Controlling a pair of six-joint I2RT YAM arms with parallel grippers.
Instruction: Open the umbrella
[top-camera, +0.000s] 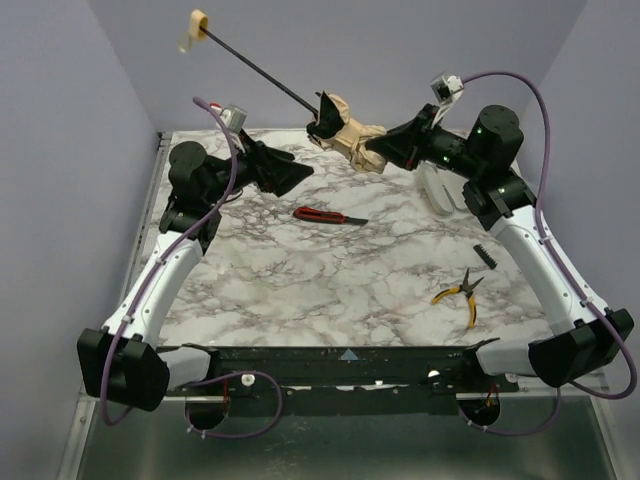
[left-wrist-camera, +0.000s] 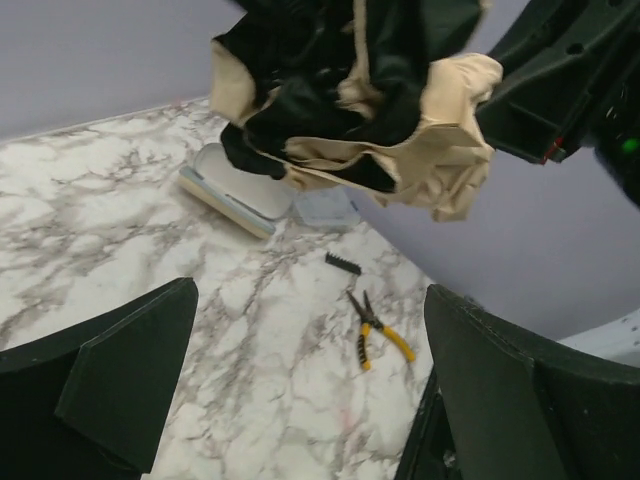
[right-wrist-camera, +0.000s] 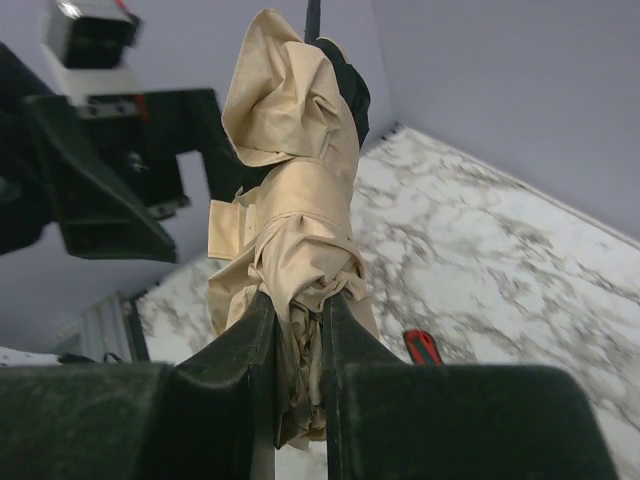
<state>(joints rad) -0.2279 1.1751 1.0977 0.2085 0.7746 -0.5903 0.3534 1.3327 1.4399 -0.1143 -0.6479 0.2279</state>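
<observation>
The umbrella (top-camera: 352, 135) is held in the air above the back of the table, its tan fabric still bunched and folded. Its thin black shaft (top-camera: 255, 65) sticks out up and to the left, ending in the small beige handle (top-camera: 197, 24). My right gripper (top-camera: 385, 150) is shut on the bunched fabric end; the right wrist view shows the fabric (right-wrist-camera: 290, 230) pinched between its jaws. My left gripper (top-camera: 290, 175) is open and empty, just left of and below the umbrella. In the left wrist view the fabric and black lining (left-wrist-camera: 360, 100) hang above its wide-apart fingers (left-wrist-camera: 130, 370).
A red-handled cutter (top-camera: 325, 215) lies mid-table. Yellow-handled pliers (top-camera: 462, 293) and a small black comb-like piece (top-camera: 486, 254) lie at the right. A white flat case (top-camera: 437, 190) lies under the right arm. Purple walls close the back and sides.
</observation>
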